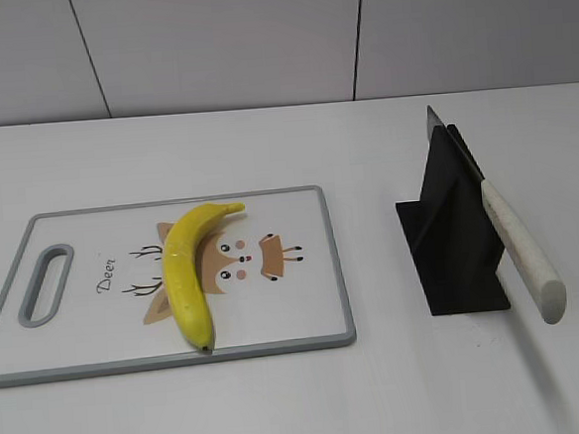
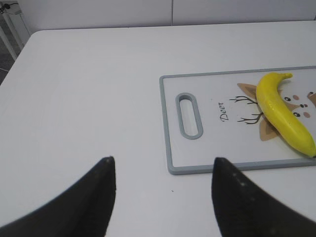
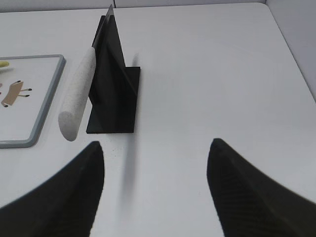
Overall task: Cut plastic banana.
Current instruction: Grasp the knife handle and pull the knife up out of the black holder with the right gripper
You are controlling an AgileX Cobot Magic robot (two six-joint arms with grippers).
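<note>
Two grippers hang over the near edge of the white table (image 1: 401, 388), and both hold nothing. The left gripper (image 2: 163, 170) has its dark fingers (image 2: 96, 197) spread wide, with bare table between them, toward the left side. The right gripper (image 3: 155, 153) is spread wide too, near the right side. Just beyond it stands a black knife stand (image 3: 114, 94), and a knife (image 1: 504, 230) with a pale speckled handle leans in it, handle toward the near edge. Toward the left side lies a grey-rimmed cutting board (image 1: 318, 200) with a deer drawing. The plastic banana (image 1: 186, 274) lies whole across that drawing, its dark tip touching the near rim.
</note>
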